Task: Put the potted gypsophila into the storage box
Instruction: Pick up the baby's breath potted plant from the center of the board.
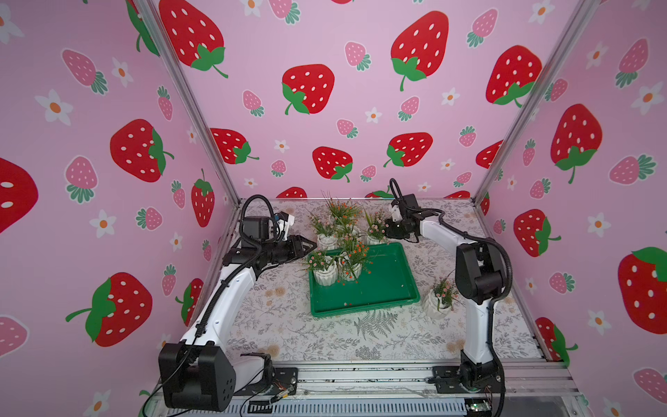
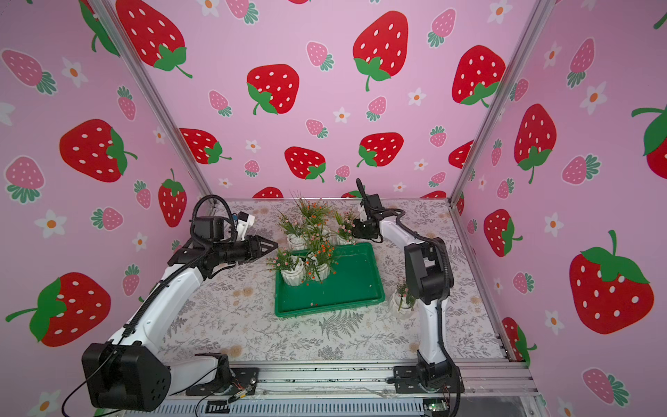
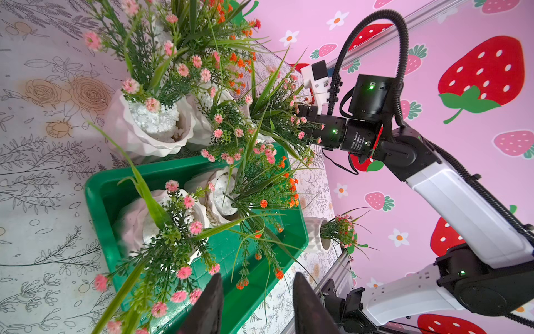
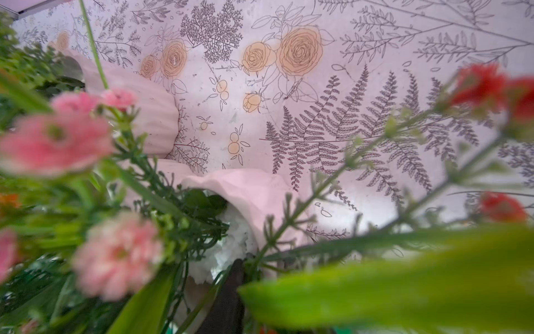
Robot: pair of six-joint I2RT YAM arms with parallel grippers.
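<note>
Counted seven white ribbed pots of artificial gypsophila in all. Found two already upright inside the shallow rectangular green plastic storage box [image 1: 361,310], side by side at its far-left corner: a pink-flowered pot [image 1: 325,277] and an orange-flowered pot [image 1: 352,271]. Found five still out on the floral-printed counter [image 1: 288,335]: four clustered just beyond the box's far rim, plus a fifth pot [image 1: 435,305] alone off the near-right corner, beside the right arm. Judged the task roughly a third done.

Noted the left arm stretched toward the far side, left end effector [image 1: 313,247] hanging just left of the box's far-left corner, fingers apart, nothing between them: released, empty.

Noted the right arm reaching far and leftward, elbow raised, right end effector [image 1: 387,229] buried in the foliage of the rightmost far pot [image 1: 374,239]. Cannot tell whether clenched on that pot or merely around it; leaves hide the fingers. Made out only one dark finger [image 4: 228,292] by the pot's rim in the right wrist view.
</note>
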